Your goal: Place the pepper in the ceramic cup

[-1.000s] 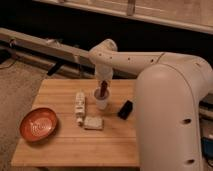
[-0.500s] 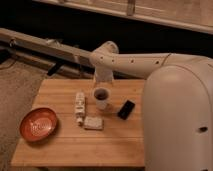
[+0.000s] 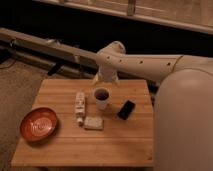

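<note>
dark red pepper (image 3: 102, 94) inside white ceramic cup (image 3: 102, 101); pincer (image 3: 105, 79) above.

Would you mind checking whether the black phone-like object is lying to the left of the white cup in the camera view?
No, the black phone-like object lies right of the ceramic cup; the gripper sits behind the cup.

hand (image 3: 103, 80) lifted clear of ceramic cup (image 3: 102, 98), pepper (image 3: 102, 94) left inside

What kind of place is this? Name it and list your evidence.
Probably an indoor lab or test area: a small wooden table on carpet, holding ceramic cup and orange bowl; the gripper sits behind the cup.
</note>
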Action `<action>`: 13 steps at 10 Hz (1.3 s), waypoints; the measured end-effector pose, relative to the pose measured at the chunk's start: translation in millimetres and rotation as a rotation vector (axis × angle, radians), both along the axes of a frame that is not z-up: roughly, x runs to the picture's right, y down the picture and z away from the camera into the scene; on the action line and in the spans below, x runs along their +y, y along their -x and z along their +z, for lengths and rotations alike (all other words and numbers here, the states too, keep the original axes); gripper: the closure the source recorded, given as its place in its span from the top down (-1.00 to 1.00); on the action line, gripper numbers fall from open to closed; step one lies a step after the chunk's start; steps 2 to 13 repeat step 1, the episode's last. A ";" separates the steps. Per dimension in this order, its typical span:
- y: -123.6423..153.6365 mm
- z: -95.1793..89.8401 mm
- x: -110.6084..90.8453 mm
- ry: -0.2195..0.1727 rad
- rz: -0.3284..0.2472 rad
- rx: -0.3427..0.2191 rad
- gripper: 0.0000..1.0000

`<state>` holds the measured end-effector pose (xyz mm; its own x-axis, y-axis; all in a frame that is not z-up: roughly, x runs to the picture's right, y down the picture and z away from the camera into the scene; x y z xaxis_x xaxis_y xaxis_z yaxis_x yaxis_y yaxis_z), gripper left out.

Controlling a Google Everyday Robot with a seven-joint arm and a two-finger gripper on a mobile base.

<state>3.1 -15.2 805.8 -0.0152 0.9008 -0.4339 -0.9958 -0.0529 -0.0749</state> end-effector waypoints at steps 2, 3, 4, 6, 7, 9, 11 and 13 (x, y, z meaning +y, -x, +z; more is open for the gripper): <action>-1.7 0.0 -0.2 0.000 0.002 0.002 0.60; -1.7 0.0 -0.2 0.000 0.002 0.002 0.60; -1.7 0.0 -0.2 0.000 0.002 0.002 0.60; -1.7 0.0 -0.2 0.000 0.002 0.002 0.60; -1.7 0.0 -0.2 0.000 0.002 0.002 0.60; -1.7 0.0 -0.2 0.000 0.002 0.002 0.60; -1.7 0.0 -0.2 0.000 0.002 0.002 0.60; -1.7 0.0 -0.2 0.000 0.002 0.002 0.60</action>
